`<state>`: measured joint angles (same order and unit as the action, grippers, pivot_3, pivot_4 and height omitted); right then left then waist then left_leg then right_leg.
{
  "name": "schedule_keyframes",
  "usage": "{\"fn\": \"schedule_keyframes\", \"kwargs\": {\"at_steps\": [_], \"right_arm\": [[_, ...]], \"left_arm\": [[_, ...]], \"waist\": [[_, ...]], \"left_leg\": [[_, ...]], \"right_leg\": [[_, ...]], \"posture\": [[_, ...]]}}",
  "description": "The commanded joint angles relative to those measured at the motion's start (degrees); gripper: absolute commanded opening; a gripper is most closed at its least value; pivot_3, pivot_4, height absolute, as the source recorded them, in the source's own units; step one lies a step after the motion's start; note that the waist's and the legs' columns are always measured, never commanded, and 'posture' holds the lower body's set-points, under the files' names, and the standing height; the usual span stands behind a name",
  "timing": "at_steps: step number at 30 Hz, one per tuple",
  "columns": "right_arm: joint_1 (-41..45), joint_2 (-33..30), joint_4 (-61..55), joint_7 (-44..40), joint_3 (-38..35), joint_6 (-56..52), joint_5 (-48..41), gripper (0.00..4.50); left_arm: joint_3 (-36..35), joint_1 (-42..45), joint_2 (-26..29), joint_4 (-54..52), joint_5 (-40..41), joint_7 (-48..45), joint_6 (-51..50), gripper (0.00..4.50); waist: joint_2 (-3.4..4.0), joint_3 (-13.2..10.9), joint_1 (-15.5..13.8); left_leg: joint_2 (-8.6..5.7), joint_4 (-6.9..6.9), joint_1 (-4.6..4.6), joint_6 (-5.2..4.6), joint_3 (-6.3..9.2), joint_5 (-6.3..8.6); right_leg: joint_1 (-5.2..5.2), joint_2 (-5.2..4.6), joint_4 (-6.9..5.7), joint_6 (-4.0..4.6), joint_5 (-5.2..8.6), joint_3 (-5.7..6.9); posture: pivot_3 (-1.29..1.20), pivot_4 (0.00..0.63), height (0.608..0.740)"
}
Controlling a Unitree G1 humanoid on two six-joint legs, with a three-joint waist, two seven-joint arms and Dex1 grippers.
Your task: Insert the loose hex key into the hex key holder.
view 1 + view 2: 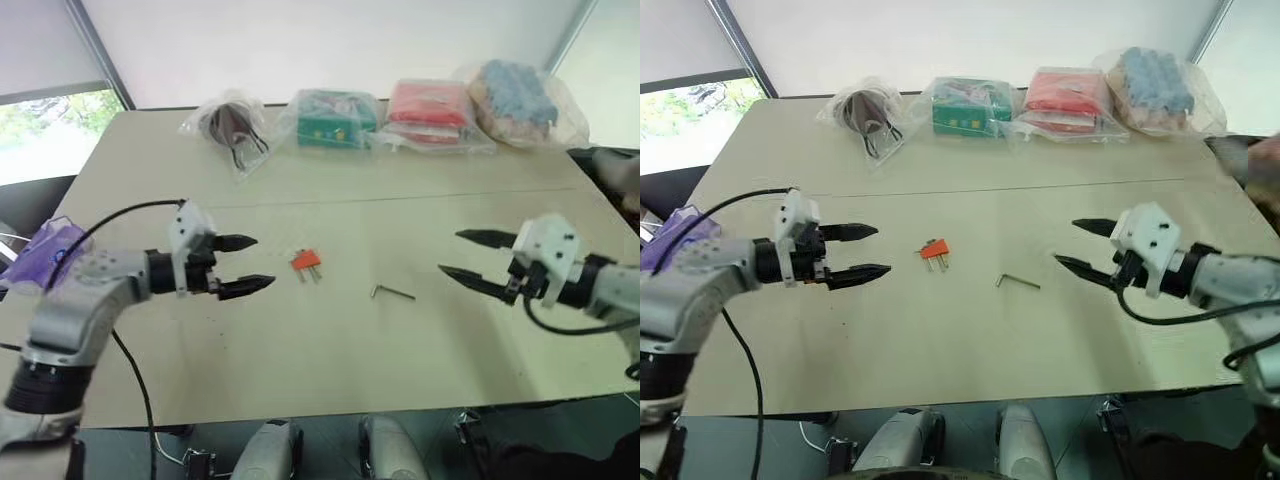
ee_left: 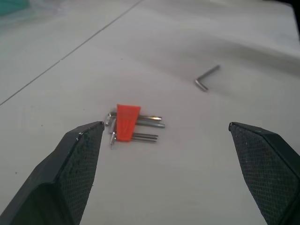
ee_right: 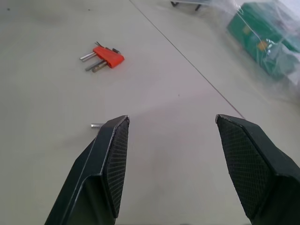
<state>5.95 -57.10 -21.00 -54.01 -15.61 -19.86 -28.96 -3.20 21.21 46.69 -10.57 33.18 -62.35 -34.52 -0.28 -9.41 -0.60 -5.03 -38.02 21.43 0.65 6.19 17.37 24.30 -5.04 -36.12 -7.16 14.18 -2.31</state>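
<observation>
Grippers, left (image 1: pixel 246 264) and right (image 1: pixel 465 254), stand open, holding nothing.

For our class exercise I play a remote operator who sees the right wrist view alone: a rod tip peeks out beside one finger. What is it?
Observer: The loose hex key, lying flat on the table, between the hex key holder and the right gripper.
Operator: Where is the other arm?
Observer: The left gripper hovers on the holder's far side, open and empty.
Operator: What lies at the table's far edge?
Observer: Four clear bags; besides the green box, a red packet.
</observation>
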Motion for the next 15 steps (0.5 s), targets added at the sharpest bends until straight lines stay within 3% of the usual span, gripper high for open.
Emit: {"fn": "schedule_keyframes", "kwargs": {"at_steps": [1, 15], "right_arm": [[2.4, -2.8, -0.1, -4.0, -0.4, -3.0, -2.5, 3.04], [8.8, -1.7, 1.5, -5.6, 5.0, -4.4, 0.1, 3.04]], "left_arm": [[-0.1, 1.8, 2.4, 1.8, 0.2, -4.3, 0.5, 4.45], [-1.2, 3.0, 2.3, 2.1, 0.8, -4.9, -1.9, 4.45]], "waist": [[-0.02, 0.0, 0.0], [-0.08, -0.1, 0.0]], "left_leg": [[0.0, 0.01, 0.01, -0.01, 0.0, 0.0], [0.01, -0.02, 0.08, -0.01, 0.0, 0.01]], "right_leg": [[0.0, -0.01, 0.02, 0.0, 0.0, 0.0], [0.08, -0.11, 0.01, 0.0, 0.0, -0.01]], "posture": [[0.0, 0.15, 0.74], [0.0, 0.15, 0.74]]}}
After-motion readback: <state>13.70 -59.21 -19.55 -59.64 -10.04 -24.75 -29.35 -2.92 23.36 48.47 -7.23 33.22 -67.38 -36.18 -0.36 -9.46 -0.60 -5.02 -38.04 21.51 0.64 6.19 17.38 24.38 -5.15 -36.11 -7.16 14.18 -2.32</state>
